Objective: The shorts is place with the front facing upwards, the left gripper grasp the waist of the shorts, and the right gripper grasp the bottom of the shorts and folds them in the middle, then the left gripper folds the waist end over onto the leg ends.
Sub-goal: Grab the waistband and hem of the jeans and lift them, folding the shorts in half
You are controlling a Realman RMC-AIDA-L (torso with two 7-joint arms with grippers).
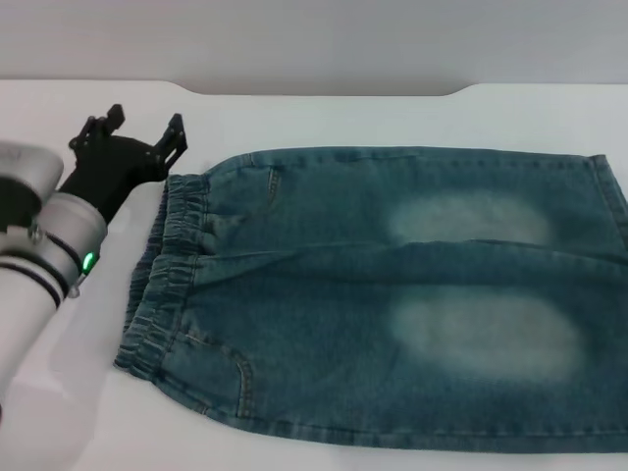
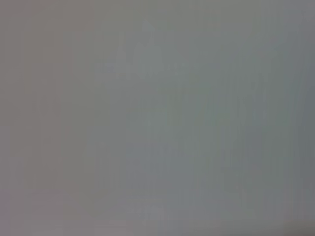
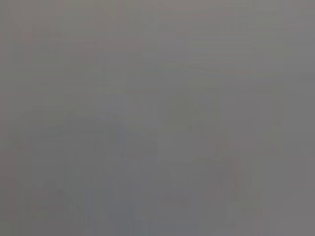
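Shorts (image 1: 392,294) are lying flat on the white table (image 1: 324,118) in the head view, long axis running left-right, waist (image 1: 162,285) leftward. Left gripper (image 1: 147,132) is hovering just beside the waist's far corner, fingers apart, holding nothing. Right gripper is not appearing. Both wrist views are showing only blank grey.

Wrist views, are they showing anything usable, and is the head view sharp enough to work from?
Both wrist views: featureless grey blur, nothing identifiable. Head view: evenly lit and clear, showing the shorts flat on the white table and the left gripper open beside the waistband; slight softness only.
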